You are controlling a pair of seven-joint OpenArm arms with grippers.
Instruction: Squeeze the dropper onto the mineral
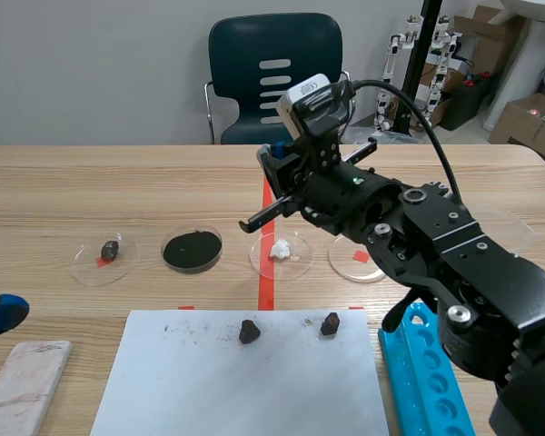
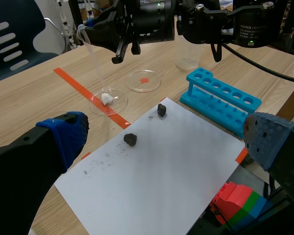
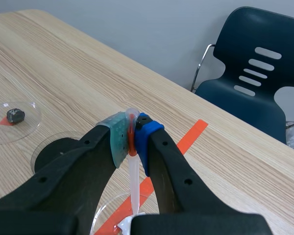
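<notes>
Along the middle of the desk (image 1: 118, 182) I see four clear dishes in a row. The leftmost dish (image 1: 84, 264) holds a dark stone (image 1: 110, 248), the next dish (image 1: 221, 253) is filled with black powder (image 1: 192, 250), the third dish (image 1: 300, 265) carries the white mineral (image 1: 282, 248), and the fourth dish (image 1: 350, 269) shows only a red mark.

The dropper (image 3: 133, 171) stands nearly upright, bulb end up and tip down over the white mineral. I can't tell whether the tip touches it. My right hand (image 3: 132, 134) pinches the dropper near its top, above that dish. My left hand (image 2: 164, 132) hangs wide, holding nothing, well apart from the dropper, to the left of a white sheet (image 2: 176, 161) bearing two dark lumps.
</notes>
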